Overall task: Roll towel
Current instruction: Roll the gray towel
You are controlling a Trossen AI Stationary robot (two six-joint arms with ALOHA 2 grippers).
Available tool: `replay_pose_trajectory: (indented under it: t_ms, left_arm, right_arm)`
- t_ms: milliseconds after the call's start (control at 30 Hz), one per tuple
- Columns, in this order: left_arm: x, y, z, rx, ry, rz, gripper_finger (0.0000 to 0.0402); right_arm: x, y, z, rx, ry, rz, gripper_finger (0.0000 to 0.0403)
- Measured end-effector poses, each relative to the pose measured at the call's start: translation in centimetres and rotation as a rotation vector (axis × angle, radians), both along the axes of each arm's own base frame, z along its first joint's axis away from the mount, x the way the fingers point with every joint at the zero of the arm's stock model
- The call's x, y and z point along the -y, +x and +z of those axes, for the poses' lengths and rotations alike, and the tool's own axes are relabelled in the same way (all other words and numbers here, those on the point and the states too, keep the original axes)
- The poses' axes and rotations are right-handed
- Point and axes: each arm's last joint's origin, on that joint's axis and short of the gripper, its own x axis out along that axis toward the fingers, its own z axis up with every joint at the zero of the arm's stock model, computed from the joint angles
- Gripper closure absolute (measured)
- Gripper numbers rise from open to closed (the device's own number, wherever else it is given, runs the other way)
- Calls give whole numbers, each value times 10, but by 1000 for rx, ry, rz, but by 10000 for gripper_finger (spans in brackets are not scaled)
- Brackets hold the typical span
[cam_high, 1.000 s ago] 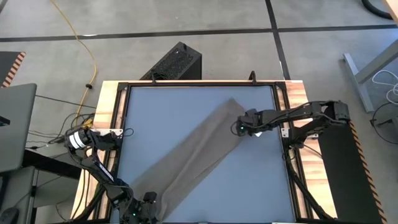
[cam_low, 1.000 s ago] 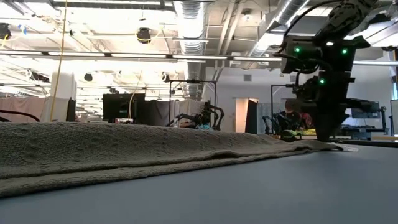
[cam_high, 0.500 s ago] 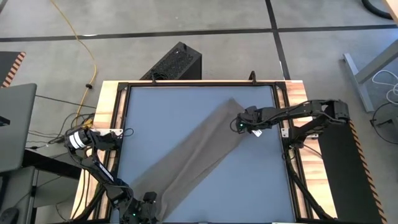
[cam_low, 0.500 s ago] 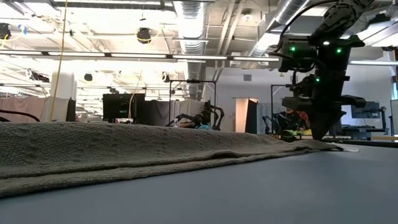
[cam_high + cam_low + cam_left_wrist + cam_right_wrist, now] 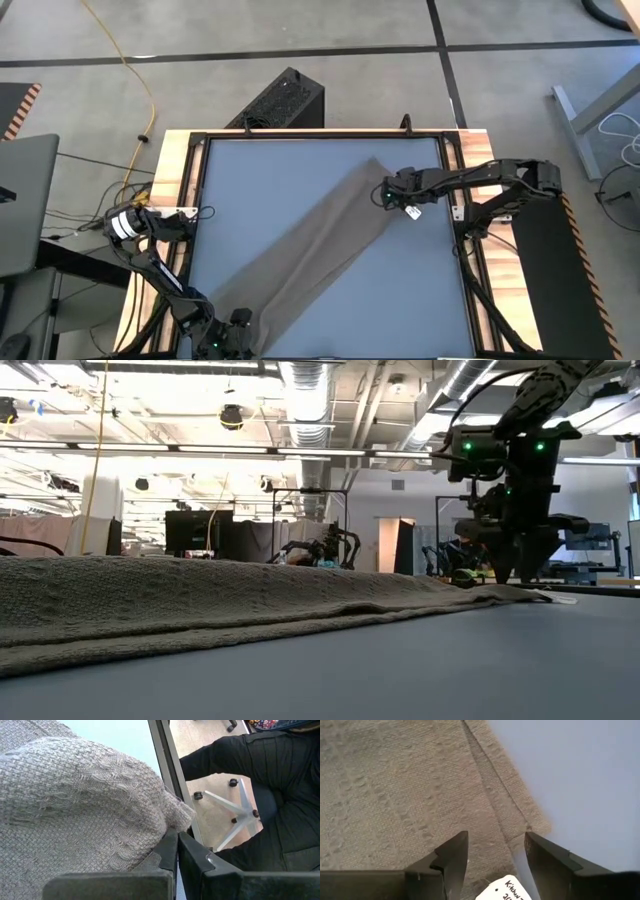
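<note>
The towel (image 5: 310, 250) lies diagonally across the table (image 5: 420, 300). The right gripper (image 5: 492, 852) hovers over its far corner by the tag (image 5: 502, 890), fingers spread. The left gripper (image 5: 176, 847) pinches the near corner. Advisable: grip both layers squarely before rolling.

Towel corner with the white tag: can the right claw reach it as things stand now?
Probably yes. The right claw is open just above that corner of the towel, the tag lies between its fingers, and nothing is in the way.
</note>
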Motion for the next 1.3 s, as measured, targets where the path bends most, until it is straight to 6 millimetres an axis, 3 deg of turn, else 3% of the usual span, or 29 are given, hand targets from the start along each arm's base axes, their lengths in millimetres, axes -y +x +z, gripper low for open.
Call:
replay_pose_trajectory:
  t_ms: [367, 900, 1100, 1300]
  left_arm:
    - [0, 0, 0, -1, -1, 0, 401]
    - [0, 0, 0, -6, -5, -1, 401]
    - [0, 0, 0, -7, -5, -1, 401]
    - [0, 0, 0, -6, -5, -2, 401]
  right_arm:
    - [-4, -9, -22, 42, 52, -6, 215]
    - [-6, 0, -10, 34, 15, 43, 336]
    - [-5, 3, -3, 16, 16, 73, 341]
    - [-6, 4, -2, 25, 34, 84, 317]
